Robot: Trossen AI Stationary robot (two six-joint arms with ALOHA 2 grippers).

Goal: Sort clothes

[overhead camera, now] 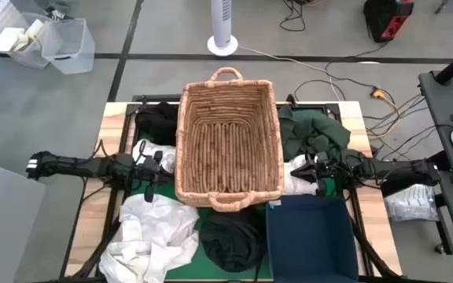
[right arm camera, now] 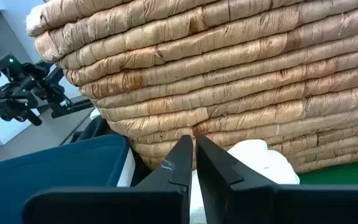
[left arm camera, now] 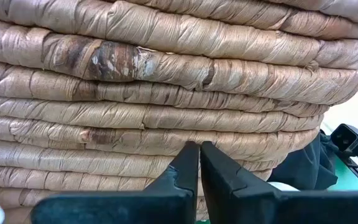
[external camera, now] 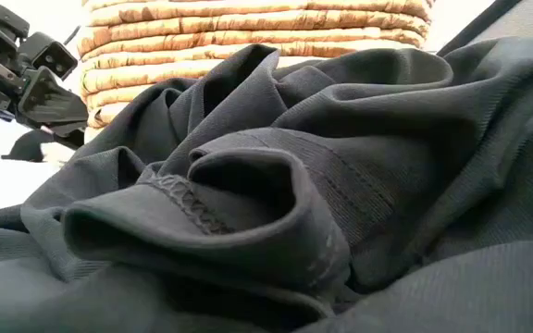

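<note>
The clothes lie around a tan wicker basket (overhead camera: pixel 228 141). A white heap (overhead camera: pixel 152 232) sits at the near left and a black garment (overhead camera: pixel 230 240) at the near middle, which fills the low view (external camera: pixel 294 185). A dark green garment (overhead camera: pixel 313 134) lies far right, a black one (overhead camera: pixel 156 122) far left, and a white piece (right arm camera: pixel 253 155) lies against the basket's right wall. My left gripper (overhead camera: pixel 166 167) (left arm camera: pixel 199 149) is shut, pointing level at the basket's left wall. My right gripper (overhead camera: pixel 296 169) (right arm camera: pixel 193 144) is shut, pointing at the right wall above the white piece.
A dark blue square bin (overhead camera: pixel 309 236) stands at the near right, next to the basket's near handle (overhead camera: pixel 226 203). The basket fills the table's middle between the two arms. Cables, a fan base and plastic bins are on the floor beyond the table.
</note>
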